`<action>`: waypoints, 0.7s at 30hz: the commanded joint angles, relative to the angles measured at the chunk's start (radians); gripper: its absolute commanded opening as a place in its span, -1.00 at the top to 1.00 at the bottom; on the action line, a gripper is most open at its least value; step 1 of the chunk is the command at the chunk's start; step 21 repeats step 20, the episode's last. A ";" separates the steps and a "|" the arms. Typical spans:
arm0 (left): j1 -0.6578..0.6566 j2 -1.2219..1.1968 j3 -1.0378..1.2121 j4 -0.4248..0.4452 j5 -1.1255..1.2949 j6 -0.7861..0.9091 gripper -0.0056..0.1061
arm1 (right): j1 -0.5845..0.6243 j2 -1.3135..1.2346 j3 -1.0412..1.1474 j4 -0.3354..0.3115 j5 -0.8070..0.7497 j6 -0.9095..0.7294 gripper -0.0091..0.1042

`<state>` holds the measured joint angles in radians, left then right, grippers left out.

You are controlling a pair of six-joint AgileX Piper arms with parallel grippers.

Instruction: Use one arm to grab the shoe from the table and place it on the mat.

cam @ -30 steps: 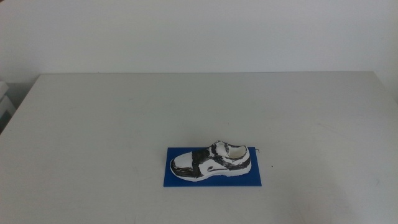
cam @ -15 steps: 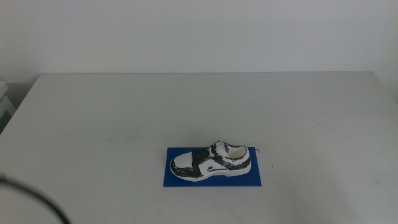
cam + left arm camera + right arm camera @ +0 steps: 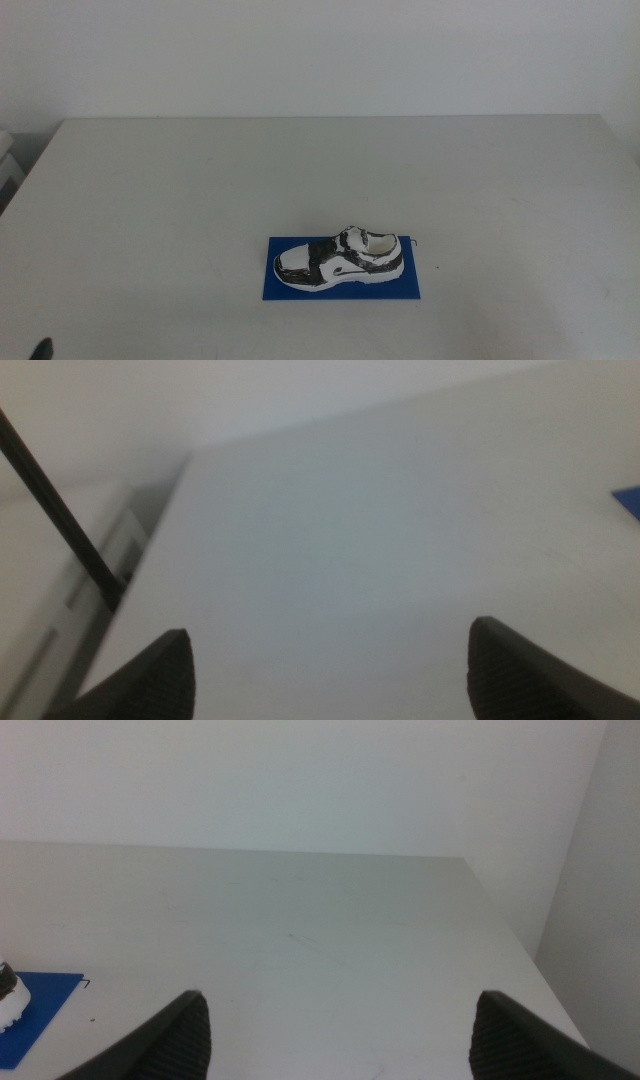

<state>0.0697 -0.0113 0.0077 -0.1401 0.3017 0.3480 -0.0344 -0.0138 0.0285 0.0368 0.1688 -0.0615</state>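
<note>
At the table's (image 3: 180, 190) near edge both grippers (image 3: 330, 670) (image 3: 340, 1030) hang spread, empty; shoe (image 3: 340, 259) rests on mat (image 3: 410, 288).

The middle view looks forward and down over the table (image 3: 180, 200). Each wrist camera peers low across it between wide-set jaws; all three share the mat (image 3: 345, 283).
</note>
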 commanded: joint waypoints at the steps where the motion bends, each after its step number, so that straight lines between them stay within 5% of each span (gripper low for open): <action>1: 0.001 -0.027 0.000 -0.058 -0.081 -0.013 -0.77 | -0.005 -0.021 -0.010 -0.008 -0.079 -0.013 -0.33; 21: 0.001 -0.028 0.024 -0.056 -0.156 -0.013 -0.77 | -0.005 -0.021 -0.010 -0.008 -0.079 -0.013 -0.33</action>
